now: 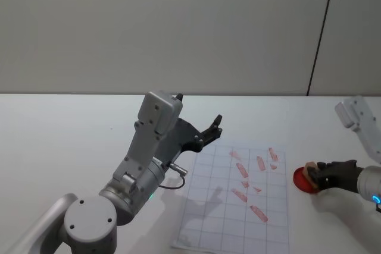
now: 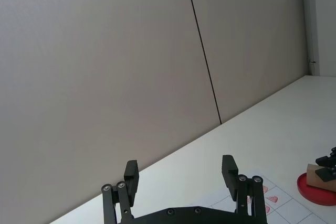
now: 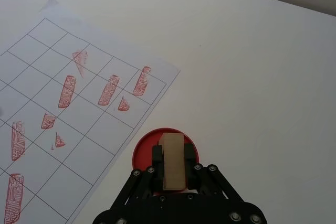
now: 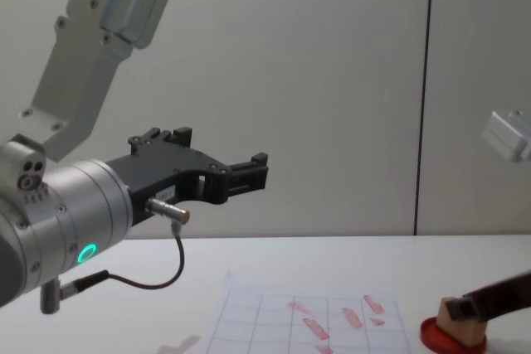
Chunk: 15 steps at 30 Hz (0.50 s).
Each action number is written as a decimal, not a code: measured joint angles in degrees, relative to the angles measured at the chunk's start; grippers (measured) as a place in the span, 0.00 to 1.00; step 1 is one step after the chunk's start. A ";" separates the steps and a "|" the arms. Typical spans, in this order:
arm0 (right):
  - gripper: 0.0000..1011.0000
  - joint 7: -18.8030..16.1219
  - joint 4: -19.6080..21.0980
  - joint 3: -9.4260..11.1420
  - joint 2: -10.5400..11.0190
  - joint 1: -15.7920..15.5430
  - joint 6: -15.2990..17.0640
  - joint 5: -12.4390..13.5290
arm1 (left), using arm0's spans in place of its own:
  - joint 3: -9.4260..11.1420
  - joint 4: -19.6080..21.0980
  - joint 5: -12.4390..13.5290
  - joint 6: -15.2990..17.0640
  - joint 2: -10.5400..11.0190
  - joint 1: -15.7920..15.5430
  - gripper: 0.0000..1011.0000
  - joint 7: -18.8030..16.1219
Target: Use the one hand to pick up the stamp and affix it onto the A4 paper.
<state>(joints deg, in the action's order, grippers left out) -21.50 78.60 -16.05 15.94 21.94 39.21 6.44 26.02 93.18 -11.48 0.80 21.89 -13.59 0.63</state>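
— Wood on red: where is the stamp?
— The stamp (image 3: 171,174) sits on the ink pad (image 3: 143,149), just beside the edge of the paper (image 3: 79,108) on the white counter (image 3: 252,66). My right tool (image 3: 172,151) is clamped on it, one finger against each long side.
— And the paper?
— Flat, gridded, bearing several red marks.
— The other arm?
— My left tool (image 1: 213,128) hangs parked, raised above the counter near the paper's far left corner, fingers spread wide and empty.
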 joint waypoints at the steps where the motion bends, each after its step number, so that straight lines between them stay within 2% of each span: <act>1: 0.22 0.00 -0.01 -0.01 0.00 0.00 0.02 -0.03 | 0.00 0.00 0.00 0.00 0.00 0.00 0.99 0.00; 15: 0.22 -0.20 0.07 -0.22 0.06 0.66 -0.41 -2.37 | 0.00 0.00 0.00 0.00 0.00 0.00 0.99 0.00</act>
<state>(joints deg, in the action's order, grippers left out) -21.69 78.67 -16.27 16.00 22.60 38.79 4.07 26.02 93.18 -11.48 0.80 21.89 -13.59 0.63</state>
